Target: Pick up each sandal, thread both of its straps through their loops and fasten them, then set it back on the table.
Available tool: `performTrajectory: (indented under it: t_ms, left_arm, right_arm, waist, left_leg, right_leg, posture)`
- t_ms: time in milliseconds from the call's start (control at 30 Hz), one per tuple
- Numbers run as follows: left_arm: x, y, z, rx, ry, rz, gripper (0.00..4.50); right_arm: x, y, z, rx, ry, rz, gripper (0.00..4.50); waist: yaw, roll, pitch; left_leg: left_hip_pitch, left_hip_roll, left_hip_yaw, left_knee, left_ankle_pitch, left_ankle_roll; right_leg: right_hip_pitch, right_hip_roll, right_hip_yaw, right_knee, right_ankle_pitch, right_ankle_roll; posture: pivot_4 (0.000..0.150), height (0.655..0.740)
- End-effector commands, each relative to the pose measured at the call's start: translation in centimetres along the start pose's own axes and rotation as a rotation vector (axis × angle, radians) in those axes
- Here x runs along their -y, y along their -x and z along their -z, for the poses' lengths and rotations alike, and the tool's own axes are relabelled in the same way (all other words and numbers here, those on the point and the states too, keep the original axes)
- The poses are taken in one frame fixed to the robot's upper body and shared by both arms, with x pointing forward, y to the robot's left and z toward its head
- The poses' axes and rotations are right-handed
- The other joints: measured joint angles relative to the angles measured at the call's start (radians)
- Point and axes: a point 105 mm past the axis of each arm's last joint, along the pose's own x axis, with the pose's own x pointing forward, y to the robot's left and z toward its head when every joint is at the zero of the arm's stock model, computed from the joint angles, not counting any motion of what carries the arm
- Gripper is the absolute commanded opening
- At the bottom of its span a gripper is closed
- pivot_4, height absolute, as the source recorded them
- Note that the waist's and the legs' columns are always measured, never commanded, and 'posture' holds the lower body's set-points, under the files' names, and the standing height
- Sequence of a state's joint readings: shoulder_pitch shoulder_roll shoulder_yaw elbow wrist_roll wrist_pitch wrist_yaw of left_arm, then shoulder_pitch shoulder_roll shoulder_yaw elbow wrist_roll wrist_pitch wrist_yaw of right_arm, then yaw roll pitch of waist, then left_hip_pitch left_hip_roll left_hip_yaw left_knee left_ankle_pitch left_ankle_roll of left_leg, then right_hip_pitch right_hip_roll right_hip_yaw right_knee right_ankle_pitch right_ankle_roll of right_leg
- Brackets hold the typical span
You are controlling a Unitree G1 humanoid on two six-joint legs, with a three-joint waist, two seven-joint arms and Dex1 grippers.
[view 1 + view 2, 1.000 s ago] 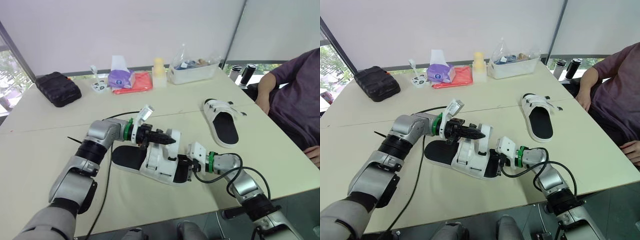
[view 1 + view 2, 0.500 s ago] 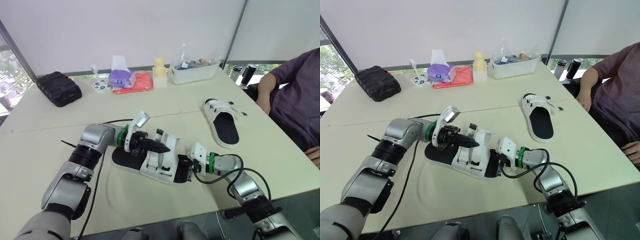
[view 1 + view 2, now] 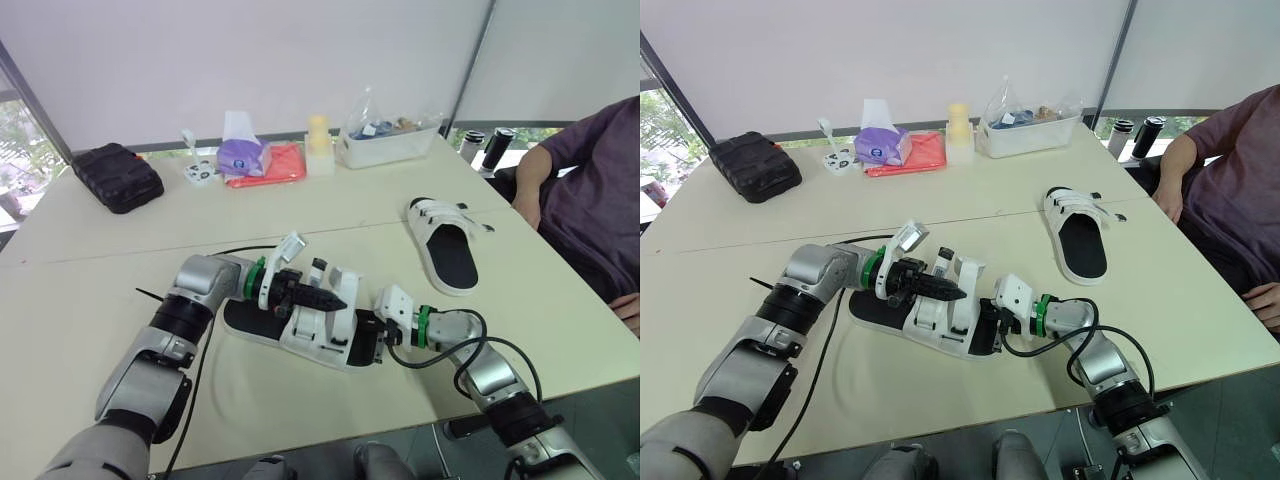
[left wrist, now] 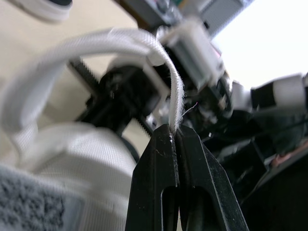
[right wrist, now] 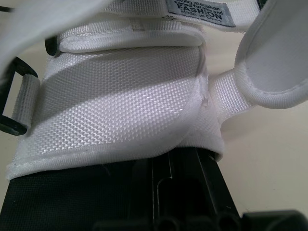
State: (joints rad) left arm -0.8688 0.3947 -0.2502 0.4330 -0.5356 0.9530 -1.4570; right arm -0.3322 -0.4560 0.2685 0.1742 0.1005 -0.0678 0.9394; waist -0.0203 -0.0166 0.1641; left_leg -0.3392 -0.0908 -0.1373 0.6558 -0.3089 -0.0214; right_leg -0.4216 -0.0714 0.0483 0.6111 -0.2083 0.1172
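The near sandal [image 3: 262,322], black sole with white straps, lies flat on the table in front of me. My left gripper [image 3: 338,299] hovers over its middle, shut on the tip of a loose white strap [image 4: 120,41]; the black fingertips [image 4: 163,144] pinch the strap's end. My right gripper [image 3: 372,338] grips the sandal's right end at the sole, and the white woven upper [image 5: 125,96] sits just beyond it. A second sandal [image 3: 445,245] with its straps across lies farther right.
A black case [image 3: 116,177], tissue pack [image 3: 240,155], red cloth [image 3: 278,165], yellow bottle [image 3: 318,145] and clear bin [image 3: 388,140] line the far edge. A person [image 3: 590,190] sits at the right. A black cable [image 3: 200,370] trails along my left arm.
My left gripper, holding the strap, dropped lower and to the left over the sandal, then shifted back to the right. The right gripper and the sandal stayed put.
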Motion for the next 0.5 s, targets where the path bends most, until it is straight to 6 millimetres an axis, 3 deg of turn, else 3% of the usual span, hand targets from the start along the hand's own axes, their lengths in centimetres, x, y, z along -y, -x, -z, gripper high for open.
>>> performTrajectory:
  t_ms: [33,500]
  left_arm:
    - [0.3,0.3,-0.6,0.011,-0.027,0.001,0.05]
    - [0.2,0.5,1.5,-0.05,-0.001,0.004,0.05]
  right_arm:
    - [-1.3,0.1,3.3,-0.131,-0.081,-0.021,0.0]
    - [-1.4,0.1,3.3,-0.13,-0.079,-0.024,0.0]
  waist:
    - [0.0,0.0,0.0]
    - [0.0,0.0,0.0]
  left_leg:
    - [0.0,0.0,0.0,0.0,0.0,0.0]
    - [0.0,0.0,0.0,-0.003,0.001,-0.002]
  right_leg:
    - [0.0,0.0,0.0,0.0,0.0,0.0]
    - [-0.001,0.0,0.0,0.0,0.001,-0.001]
  posture:
    - [0.15,0.74]
    - [0.15,0.74]
